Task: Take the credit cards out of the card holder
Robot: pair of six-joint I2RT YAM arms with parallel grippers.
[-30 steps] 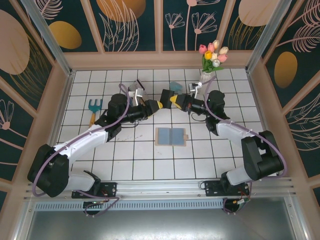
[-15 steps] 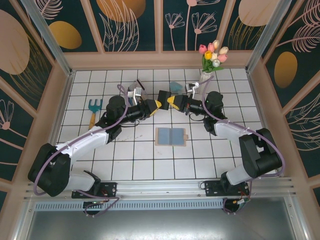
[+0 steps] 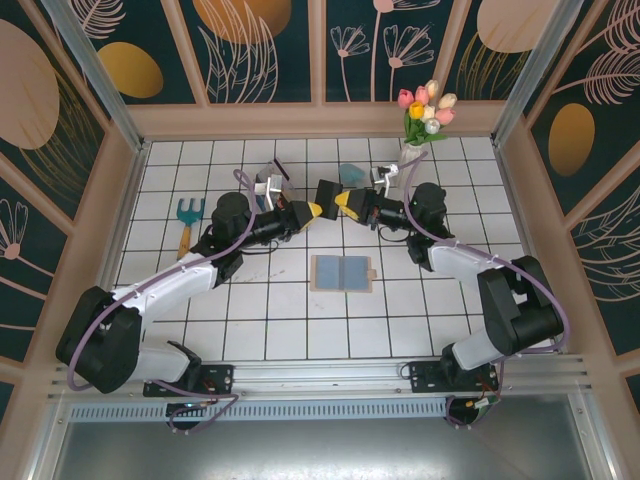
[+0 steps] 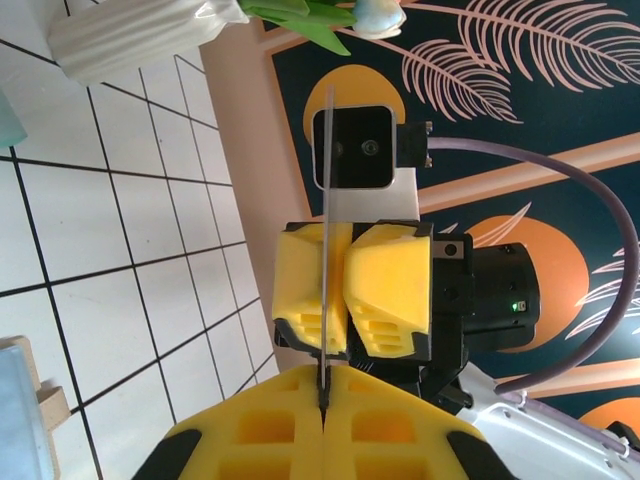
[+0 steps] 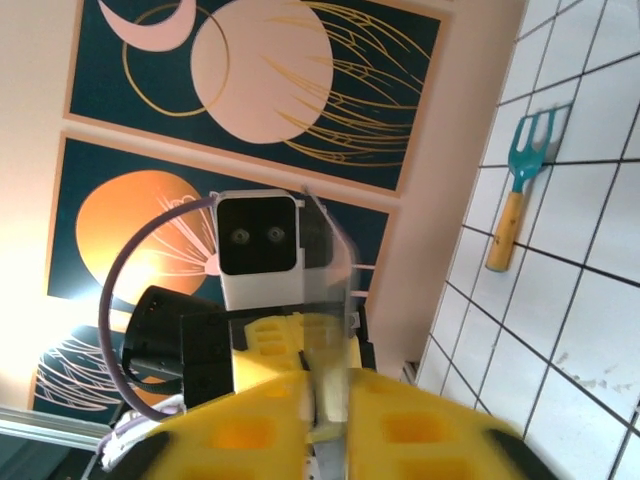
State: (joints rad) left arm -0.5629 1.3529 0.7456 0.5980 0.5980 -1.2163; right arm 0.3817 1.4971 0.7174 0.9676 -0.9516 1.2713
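Note:
Above the middle tiles my two grippers meet tip to tip, with a dark credit card (image 3: 327, 192) held flat between them. My left gripper (image 3: 314, 210) is shut on the card's near edge (image 4: 327, 200), its pads (image 4: 380, 420) pressed together on it. My right gripper (image 3: 342, 203) faces it with its jaws slightly parted around the same card (image 5: 330, 290). In the left wrist view a thin gap shows beside the card at the right gripper's fingers (image 4: 390, 290). The card holder (image 3: 341, 272) lies open and flat on the tiles nearer the bases, blue-grey inside.
A clear rack (image 3: 268, 182) with something dark on it stands behind the left arm. A teal object (image 3: 351, 173) lies near the back. A vase of tulips (image 3: 420, 130) stands at the back right. A teal toy fork (image 3: 187, 222) lies at the left.
My left gripper has closed onto the card held by my right gripper. The right jaws have loosened a little. The right gripper shifted slightly.

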